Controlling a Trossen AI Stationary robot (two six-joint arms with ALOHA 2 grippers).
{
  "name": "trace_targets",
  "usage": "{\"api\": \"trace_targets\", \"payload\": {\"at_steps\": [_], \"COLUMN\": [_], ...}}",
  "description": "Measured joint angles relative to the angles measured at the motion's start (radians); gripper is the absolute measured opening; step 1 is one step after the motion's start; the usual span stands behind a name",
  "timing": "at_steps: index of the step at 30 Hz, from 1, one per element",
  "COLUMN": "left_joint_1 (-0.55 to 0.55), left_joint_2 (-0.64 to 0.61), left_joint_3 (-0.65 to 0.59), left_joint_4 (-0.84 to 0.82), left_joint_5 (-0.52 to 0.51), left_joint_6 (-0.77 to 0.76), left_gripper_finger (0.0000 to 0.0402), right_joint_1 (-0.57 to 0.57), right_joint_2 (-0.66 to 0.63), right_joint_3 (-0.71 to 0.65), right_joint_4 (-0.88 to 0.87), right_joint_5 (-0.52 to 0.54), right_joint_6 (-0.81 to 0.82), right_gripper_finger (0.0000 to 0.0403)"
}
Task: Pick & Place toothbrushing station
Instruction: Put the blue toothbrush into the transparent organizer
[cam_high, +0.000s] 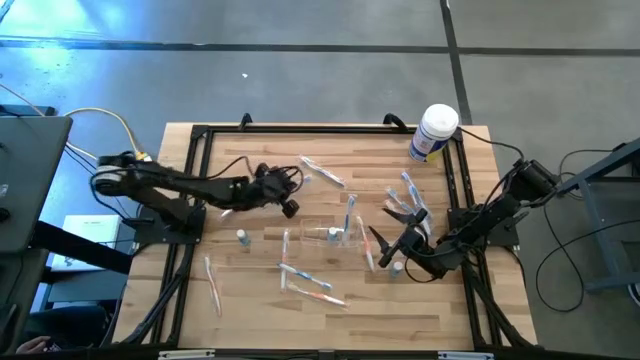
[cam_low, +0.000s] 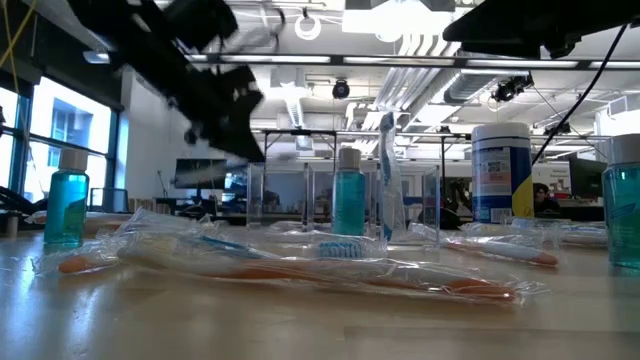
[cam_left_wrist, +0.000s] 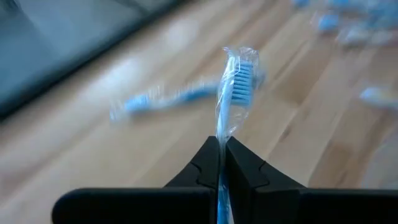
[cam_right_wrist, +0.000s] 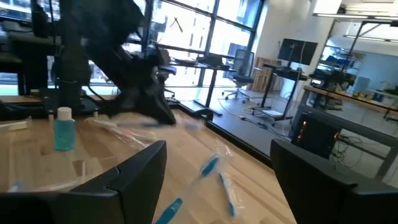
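I'm seeing my left gripper (cam_left_wrist: 221, 152) with jaws clamping a wrapped blue toothbrush (cam_left_wrist: 236, 81) above the wooden desk (cam_high: 260, 310), left of the clear toothbrushing station (cam_high: 322, 236); right gripper (cam_high: 392, 238), just right of it, is gaping. Office windows are glowing behind.

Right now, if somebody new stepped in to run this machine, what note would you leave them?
Left gripper: jaws shut on a wrapped blue toothbrush, lifted over the table's left half.
Right gripper: jaws open, empty, raised at the table's right.
Clear holder: mid-table, one toothbrush upright in it.
Other wrapped toothbrushes and small blue bottles lie scattered; white canister at the far right corner.
Left to do: seat the held brush, then the rest.
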Motion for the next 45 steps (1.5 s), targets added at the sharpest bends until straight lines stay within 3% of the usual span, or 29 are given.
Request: {"api": "trace_targets", "payload": {"at_steps": [5,9,13,17,22,27,33,45], "left_joint_1": [-0.13,-0.25,-0.369,-0.433,-0.428,-0.352,-0.202,-0.185], "left_joint_2": [-0.168,-0.247,-0.219,-0.095,0.112,0.267,0.37,0.394], "left_joint_3": [0.002,0.002,-0.002,-0.052,-0.11,-0.133,-0.133,-0.132], "left_joint_4": [0.003,0.101,0.258,0.555,1.026,1.36,1.393,1.398], "left_joint_5": [-0.151,-0.159,-0.153,-0.152,-0.15,-0.014,0.143,0.157], "left_joint_6": [0.015,0.004,0.05,0.114,0.281,0.305,0.125,0.181], "left_gripper_finger": [0.0003,0.0003,0.0003,0.0001,0.0001,0.0,0.0001,0.0002], "right_joint_1": [0.009,0.008,0.008,0.008,0.008,0.008,0.017,0.018], "right_joint_2": [0.0,0.0,0.0,0.0,0.0,0.0,0.0,0.0], "right_joint_3": [0.0,0.0,0.0,0.0,0.0,0.0,0.0,0.0], "right_joint_4": [0.001,0.003,0.003,0.003,0.005,0.004,0.003,-0.026], "right_joint_5": [0.017,0.018,0.015,0.011,-0.004,-0.021,-0.021,-0.02], "right_joint_6": [0.0,0.0,0.009,0.012,0.038,0.038,0.038,0.043], "right_gripper_finger": [0.028,0.028,0.028,0.028,0.028,0.028,0.0274,0.0241]}}
